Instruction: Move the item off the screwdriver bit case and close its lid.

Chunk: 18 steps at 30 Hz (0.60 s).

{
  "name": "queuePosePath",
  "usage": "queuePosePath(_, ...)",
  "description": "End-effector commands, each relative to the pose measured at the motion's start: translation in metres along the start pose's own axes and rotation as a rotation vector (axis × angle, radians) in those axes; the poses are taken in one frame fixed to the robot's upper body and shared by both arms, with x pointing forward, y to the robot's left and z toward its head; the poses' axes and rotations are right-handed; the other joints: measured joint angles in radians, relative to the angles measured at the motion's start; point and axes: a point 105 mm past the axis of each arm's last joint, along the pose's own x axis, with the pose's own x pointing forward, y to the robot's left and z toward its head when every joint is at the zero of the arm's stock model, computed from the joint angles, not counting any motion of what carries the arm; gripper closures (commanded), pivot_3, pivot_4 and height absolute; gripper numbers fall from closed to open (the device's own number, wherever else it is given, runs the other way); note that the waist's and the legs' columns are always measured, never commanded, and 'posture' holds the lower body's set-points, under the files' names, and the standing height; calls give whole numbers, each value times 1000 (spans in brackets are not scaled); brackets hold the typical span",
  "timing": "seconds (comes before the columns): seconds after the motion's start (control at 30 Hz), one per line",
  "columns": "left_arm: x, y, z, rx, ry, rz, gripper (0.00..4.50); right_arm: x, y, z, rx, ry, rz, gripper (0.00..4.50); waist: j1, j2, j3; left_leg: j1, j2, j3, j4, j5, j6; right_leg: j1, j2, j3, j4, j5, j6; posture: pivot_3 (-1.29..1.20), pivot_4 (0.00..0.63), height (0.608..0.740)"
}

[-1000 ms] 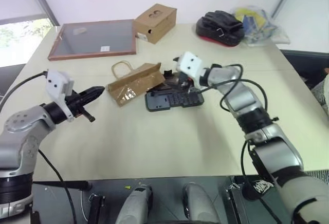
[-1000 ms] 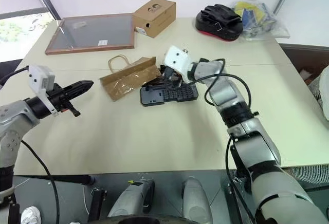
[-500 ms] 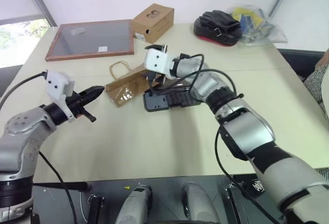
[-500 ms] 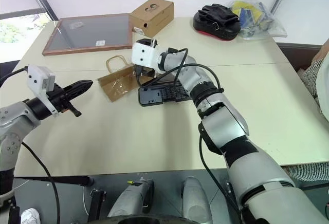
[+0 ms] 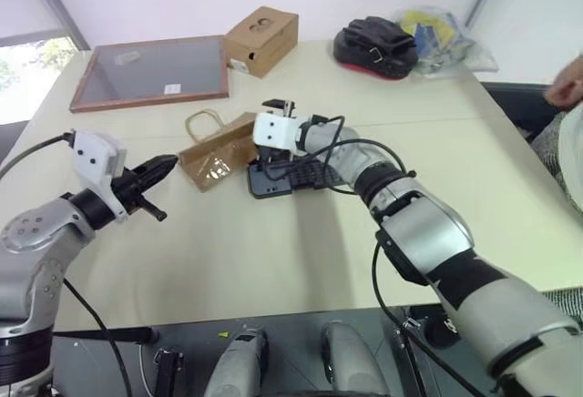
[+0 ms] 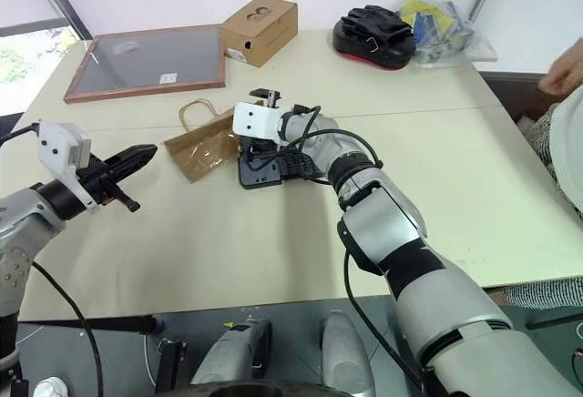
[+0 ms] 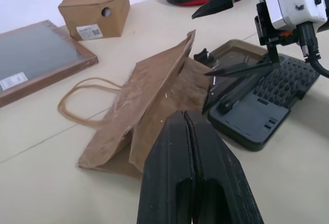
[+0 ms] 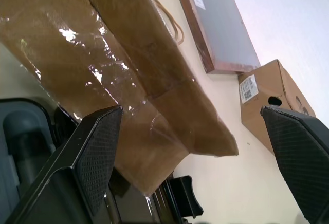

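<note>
The item, a crumpled brown paper bag (image 5: 217, 151) with loop handles, lies on the table, and its near end rests over the edge of the screwdriver bit case (image 5: 293, 177). The case lies open, with rows of bits (image 7: 285, 80) showing and its lid (image 7: 234, 57) flat behind them, brownish side up. My right gripper (image 7: 199, 44) is open. Its two fingers straddle the bag's end beside the case (image 8: 190, 111) without pinching it. My left gripper (image 5: 168, 162) is shut and empty. It hovers to the left of the bag and points at it.
A wood-framed panel (image 5: 150, 71) and a cardboard box (image 5: 262, 40) with one hole sit at the back. A black-and-red pouch (image 5: 373, 49) and a plastic bag (image 5: 437, 37) lie at the back right. A person's hand (image 5: 569, 92) shows at the right edge.
My right gripper has swung left from above the case to the bag's end and rolled, staying open. The left gripper has held its place. The camera has shifted a little.
</note>
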Motion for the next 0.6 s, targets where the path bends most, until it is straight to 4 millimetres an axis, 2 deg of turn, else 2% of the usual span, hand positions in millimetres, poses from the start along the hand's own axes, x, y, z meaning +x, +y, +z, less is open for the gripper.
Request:
queuePosePath(0.03, -7, 3, 15, 39, -53, 37, 4500, -2, -22, 16, 68, -65, -41, 26, 1, 0, 0, 0, 0, 0, 0, 0, -1, 0, 1, 0, 0, 0, 0, 0, 150, 740)
queuePosePath(0.17, -9, 4, 16, 40, -55, 49, 4500, -15, -28, 7, 269, -118, 6, 26, 2, 0, 0, 0, 1, 0, 0, 0, -1, 0, 2, 0, 0, 0, -1, 0, 150, 740)
queuePosePath(0.23, -10, 3, 15, 35, -51, 48, 4500, -30, -33, 4, 412, -194, 56, 26, 4, 0, 0, 0, 1, 0, 0, 0, -1, 1, 2, 0, 0, 0, -1, 0, 150, 740)
queuePosePath(0.3, -10, 3, 14, 33, -48, 47, 4500, -44, -35, 6, 483, -248, 92, 26, 7, 0, 0, 0, 2, 0, 1, -1, -1, 2, 2, 0, -1, 1, -1, 0, 150, 740)
queuePosePath(0.37, -7, 7, 12, 31, -45, 45, 4500, -90, -36, 11, 609, -331, 129, 26, 14, 0, 0, 0, 2, -1, 1, -1, -1, 2, 1, 0, -1, 1, -1, 0, 150, 740)
queuePosePath(0.43, -4, 9, 12, 30, -44, 44, 4500, -121, -28, 22, 669, -361, 177, 26, 31, 2, 1, -1, 3, -2, 2, -2, 0, 1, 1, -1, -2, 0, -1, 0, 150, 740)
queuePosePath(0.53, 0, 14, 12, 41, -45, 46, 4500, -142, -20, 24, 703, -321, 182, 26, 24, 4, 2, -1, 3, 1, 3, -2, 0, 1, 1, 0, -1, 1, -1, 0, 150, 740)
queuePosePath(0.6, 6, 17, 9, 52, -30, 39, 4500, -156, -14, 17, 722, -270, 159, 26, 27, 4, 2, 1, 3, 2, 2, -2, 0, 1, 2, 0, -1, 1, -2, 0, 150, 740)
